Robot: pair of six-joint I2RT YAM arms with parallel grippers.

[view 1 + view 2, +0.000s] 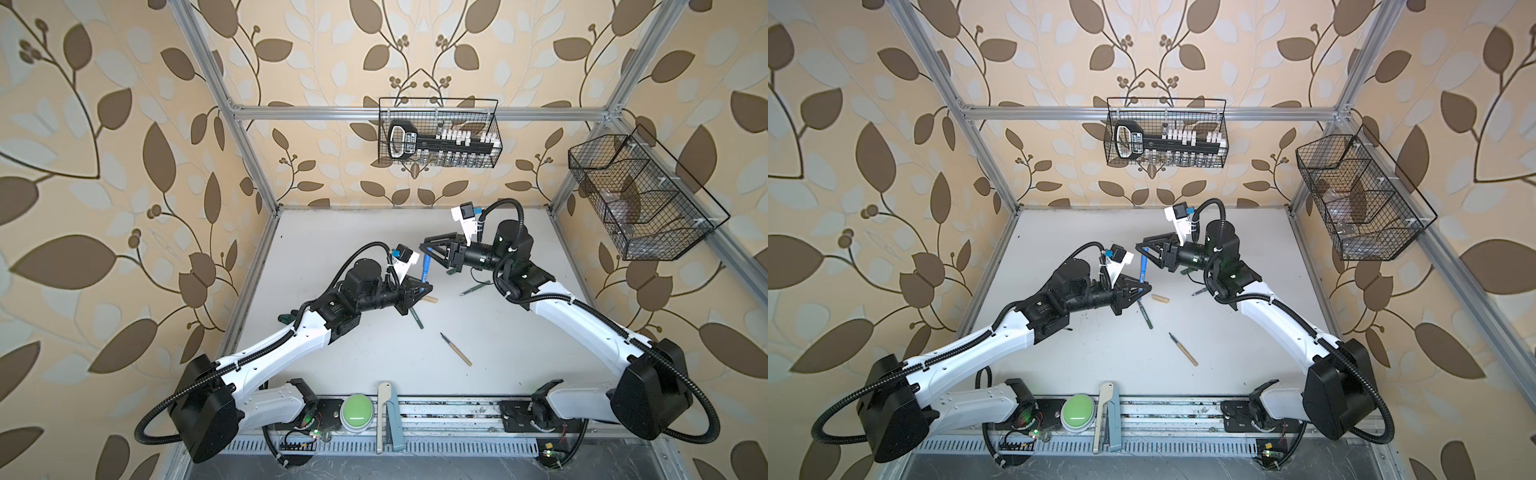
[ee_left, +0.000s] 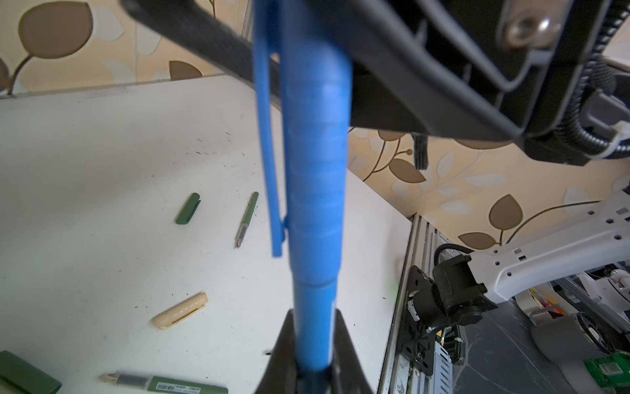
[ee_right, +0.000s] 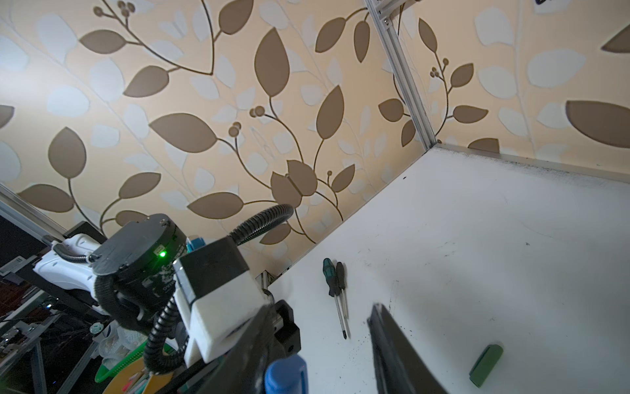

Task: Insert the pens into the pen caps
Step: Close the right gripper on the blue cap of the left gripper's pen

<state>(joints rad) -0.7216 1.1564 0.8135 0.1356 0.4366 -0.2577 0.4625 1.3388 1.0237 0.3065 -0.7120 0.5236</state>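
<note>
**A:** The pens: where does each one lie?

**B:** All are on or over the white bench (image 1: pixel 332 249). Above its middle, the left fingers (image 2: pixel 284 351) are clamped on the barrel of the blue pen (image 2: pixel 313 320). They hold it clear of the surface, capped end toward the other arm.

**A:** And the right fingers?

**B:** The right fingers (image 3: pixel 392 344) stand apart, one on each side of the closed end of the blue cap (image 3: pixel 286 375). In the right wrist view one sits close beside the cap and the other leaves a clear gap. They grip nothing.

**A:** What else is on the bench?

**B:** Two screwdrivers (image 3: pixel 335 283) lie side by side near one edge. The other three pens lie flat with their tips bare. One green pen (image 1: pixel 417 319) runs partly under the left fingers. The other green pen (image 1: pixel 474 287) lies beside the right arm. The tan pen (image 1: pixel 456 350) lies well apart from both, toward the front.

**A:** And the caps?

**B:** The blue cap sits over the blue pen, with a seam showing where it meets the barrel. Whether it is pushed fully home cannot be told. The tan cap (image 1: pixel 1160 298) lies just beside the left fingers. One green cap (image 1: pixel 453 271) lies near the base of the right fingers. The other green cap (image 2: pixel 24 373) shows in the left wrist view, near the green pen under the left fingers but not touching it.
</note>
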